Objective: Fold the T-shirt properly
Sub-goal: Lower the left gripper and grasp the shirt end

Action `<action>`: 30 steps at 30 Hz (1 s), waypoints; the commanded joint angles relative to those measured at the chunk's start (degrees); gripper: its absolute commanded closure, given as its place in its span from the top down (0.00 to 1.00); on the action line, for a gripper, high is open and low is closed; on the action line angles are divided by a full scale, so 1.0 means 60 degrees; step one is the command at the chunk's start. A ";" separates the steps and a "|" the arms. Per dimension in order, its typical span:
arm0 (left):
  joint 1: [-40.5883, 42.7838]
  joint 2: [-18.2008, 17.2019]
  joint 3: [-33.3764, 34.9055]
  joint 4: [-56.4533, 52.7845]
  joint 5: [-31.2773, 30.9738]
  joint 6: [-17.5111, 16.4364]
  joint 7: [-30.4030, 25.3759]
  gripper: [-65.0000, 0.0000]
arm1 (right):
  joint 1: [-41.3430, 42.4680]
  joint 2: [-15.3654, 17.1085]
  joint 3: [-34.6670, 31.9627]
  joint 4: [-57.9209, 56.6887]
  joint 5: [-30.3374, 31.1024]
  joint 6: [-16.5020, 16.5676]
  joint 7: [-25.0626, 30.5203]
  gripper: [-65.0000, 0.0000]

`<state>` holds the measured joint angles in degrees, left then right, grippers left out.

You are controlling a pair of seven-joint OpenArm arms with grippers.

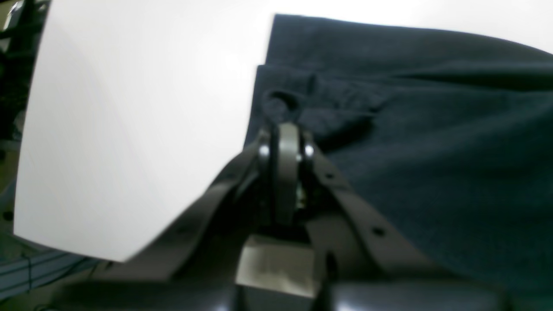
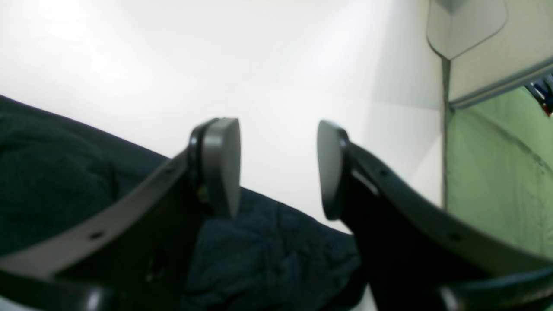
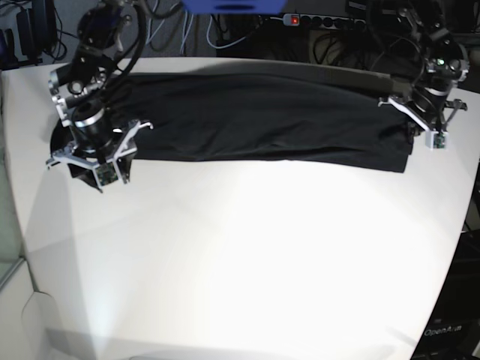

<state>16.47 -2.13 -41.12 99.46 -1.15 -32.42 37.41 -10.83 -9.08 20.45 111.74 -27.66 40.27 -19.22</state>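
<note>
The dark charcoal T-shirt point(image 3: 262, 120) lies as a long folded band across the far part of the white table. My left gripper point(image 1: 283, 129) is at the shirt's end on the base view's right point(image 3: 409, 126). Its jaws are together on the bunched edge of the T-shirt point(image 1: 389, 151). My right gripper point(image 2: 276, 172) is open and empty, with the fingers point(image 2: 220, 168) wide apart. It hovers just above the other end of the T-shirt point(image 2: 259, 259), on the base view's left point(image 3: 94, 154).
The white table point(image 3: 240, 262) stretches toward the near side in front of the shirt. Its edge shows in the left wrist view point(image 1: 26, 172). Cables and a power strip point(image 3: 300, 19) run behind the table. A green floor point(image 2: 497, 181) lies past the table's corner.
</note>
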 commanded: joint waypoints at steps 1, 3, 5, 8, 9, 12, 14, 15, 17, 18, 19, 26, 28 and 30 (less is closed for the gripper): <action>-0.0042 -0.0106 -0.0010 0.0163 -0.0138 -0.0024 -0.0235 0.00 | 0.0098 0.0014 -0.0016 0.0153 0.0090 -0.0045 0.0237 0.45; -0.0042 -0.0106 -0.0010 0.0017 -0.0138 -0.0024 -0.0235 0.00 | 0.0098 0.0014 -0.0016 0.0153 0.0090 -0.0045 0.0237 0.45; -0.0056 -0.0121 -0.0010 -0.0115 -0.0138 -0.0024 -0.0235 0.00 | 0.0098 0.0014 -0.0016 0.0153 0.0090 -0.0045 0.0237 0.45; -0.0056 -0.0121 -0.0054 -0.0320 -0.0124 -0.0024 -0.0308 0.00 | 0.0098 0.0014 -0.0016 0.0153 0.0090 -0.0045 0.0237 0.45; -0.0056 -0.0121 -0.0084 -0.0394 -0.0109 -0.0024 -0.0425 0.00 | 0.0098 0.0014 -0.0016 0.0153 0.0090 -0.0045 0.0237 0.45; -0.0012 -0.0121 -0.0084 -0.0467 -0.0080 -0.0024 -0.0718 0.00 | 0.0098 0.0014 -0.0016 0.0153 0.0090 -0.0045 0.0237 0.45; 0.0002 -0.0106 -0.0084 -0.0525 -0.0080 -0.0024 -0.0748 0.00 | 0.0098 0.0014 -0.0016 0.0153 0.0090 -0.0045 0.0237 0.45; 0.0002 -0.0106 -0.0084 -0.0584 -0.0080 -0.0024 -0.0748 0.00 | 0.0098 0.0014 -0.0016 0.0153 0.0090 -0.0045 0.0237 0.45; 0.0002 -0.0106 -0.0098 -0.0584 -0.0080 -0.0024 -0.0748 0.00 | 0.0098 0.0014 -0.0016 0.0153 0.0090 -0.0045 0.0237 0.45; 0.0002 -0.0106 -0.0098 -0.0584 -0.0094 -0.0024 -0.0748 0.00 | 0.0098 0.0014 -0.0016 0.0153 0.0090 -0.0045 0.0237 0.45; 0.0017 -0.0106 -0.0098 -0.0584 -0.0109 -0.0024 -0.0748 0.00 | 0.0098 0.0014 -0.0016 0.0153 0.0090 -0.0045 0.0237 0.45; -0.0027 -0.0077 -0.0157 -0.0599 -0.0138 -0.0024 -0.0748 0.00 | 0.0098 0.0014 -0.0016 0.0153 0.0090 -0.0045 0.0237 0.45; -0.0042 -0.0033 -0.0274 -0.0599 -0.0138 -0.0024 -0.0748 0.08 | 0.0098 0.0014 -0.0016 0.0153 0.0090 -0.0045 0.0237 0.45; -0.0042 -0.0033 -0.0333 -0.0599 -0.0138 -0.0024 -0.0748 0.23 | 0.0098 0.0014 -0.0016 0.0153 0.0090 -0.0045 0.0237 0.45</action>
<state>16.45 -1.87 -42.83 94.96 -1.37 -32.80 34.22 -10.85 -9.06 20.45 111.77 -27.66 40.27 -19.22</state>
